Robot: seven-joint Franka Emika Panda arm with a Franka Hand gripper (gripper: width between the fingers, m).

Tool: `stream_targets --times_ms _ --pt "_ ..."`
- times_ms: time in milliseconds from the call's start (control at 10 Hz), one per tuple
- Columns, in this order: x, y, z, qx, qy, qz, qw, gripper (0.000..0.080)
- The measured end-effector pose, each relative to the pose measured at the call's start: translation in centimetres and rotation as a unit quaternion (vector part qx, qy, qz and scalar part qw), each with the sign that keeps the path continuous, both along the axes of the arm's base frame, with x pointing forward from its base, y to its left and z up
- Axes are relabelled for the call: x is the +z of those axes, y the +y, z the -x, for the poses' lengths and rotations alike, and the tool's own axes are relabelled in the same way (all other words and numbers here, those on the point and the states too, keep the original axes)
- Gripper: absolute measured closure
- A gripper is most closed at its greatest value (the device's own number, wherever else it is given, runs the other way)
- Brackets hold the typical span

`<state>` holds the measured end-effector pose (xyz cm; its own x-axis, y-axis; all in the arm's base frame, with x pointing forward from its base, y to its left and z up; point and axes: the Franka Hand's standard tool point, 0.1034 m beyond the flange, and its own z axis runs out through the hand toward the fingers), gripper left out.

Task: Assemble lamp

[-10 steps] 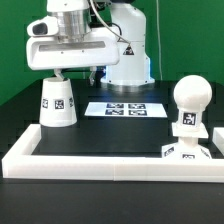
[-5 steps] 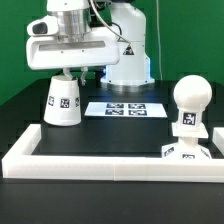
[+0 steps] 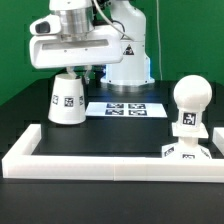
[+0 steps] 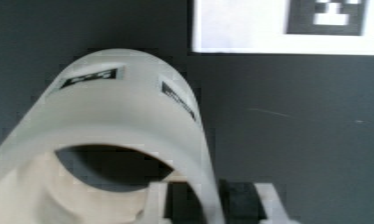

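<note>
A white tapered shade point(image 3: 67, 101) hangs tilted at the exterior view's left, just above the black table point(image 3: 110, 135). The gripper point(image 4: 216, 197) is clenched on its rim. Well apart, at the exterior view's right, the bulb point(image 3: 190, 98) stands on the base point(image 3: 186, 153). The shade appears to be in transport; next it likely needs carrying over and lowering onto the bulb.
</note>
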<state>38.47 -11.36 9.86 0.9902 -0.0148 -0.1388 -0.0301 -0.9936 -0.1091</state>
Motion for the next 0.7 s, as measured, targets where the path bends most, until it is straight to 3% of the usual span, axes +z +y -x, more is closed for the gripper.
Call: stream_targets --times_ms 300,700 --pt "3.5 4.0 -2.4 -0.041 0.007 -0.015 0.999 0.0752" --pt "7.2 9.9 -7.4 -0.102 -0.01 -0.002 0.995 0.0752"
